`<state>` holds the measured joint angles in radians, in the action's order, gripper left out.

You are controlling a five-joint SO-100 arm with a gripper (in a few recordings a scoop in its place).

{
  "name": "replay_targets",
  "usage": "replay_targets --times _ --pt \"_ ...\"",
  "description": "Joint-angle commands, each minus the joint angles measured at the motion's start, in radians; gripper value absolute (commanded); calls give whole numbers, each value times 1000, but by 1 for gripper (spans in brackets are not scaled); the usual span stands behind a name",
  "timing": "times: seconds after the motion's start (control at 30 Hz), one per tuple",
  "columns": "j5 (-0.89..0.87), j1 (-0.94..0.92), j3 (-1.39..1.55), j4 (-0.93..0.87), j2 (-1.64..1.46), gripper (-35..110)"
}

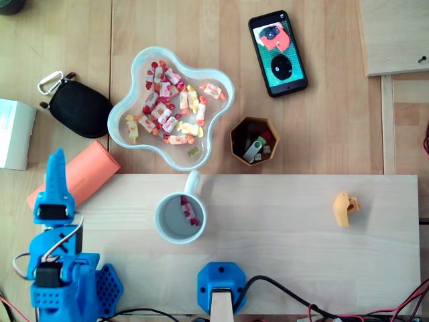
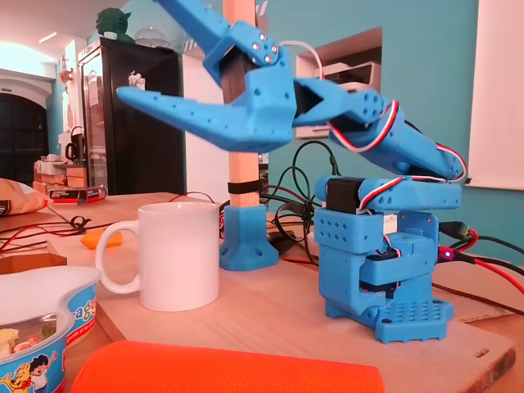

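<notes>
Claw (image 2: 143, 45) is hovering released and empty over orange roll (image 1: 84, 176), ten o'clock of mug (image 1: 179, 216) overhead; seemingly soft, light, graspable mid-length

Overhead looks down; low, close fixed view shares mug (image 2: 176, 258).

**Room and work surface**
You work at a wooden table (image 1: 322, 121) topped by a pale board (image 1: 288, 235). In the fixed view, you see a teal wall (image 2: 426, 82), a tall black cabinet (image 2: 135, 123), a white panel (image 2: 499, 90) at right and a dark arched doorway (image 2: 18, 123) at left, all evenly lit.
</notes>
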<state>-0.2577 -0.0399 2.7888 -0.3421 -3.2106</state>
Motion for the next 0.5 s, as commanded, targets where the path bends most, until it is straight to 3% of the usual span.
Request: replay_targets --times 0.0,0.2,0.47 --pt "-18 0 -178 -181 -2 47" --pt "-18 0 -385 -446 2 47" --pt "-18 0 -598 -657 40 47"
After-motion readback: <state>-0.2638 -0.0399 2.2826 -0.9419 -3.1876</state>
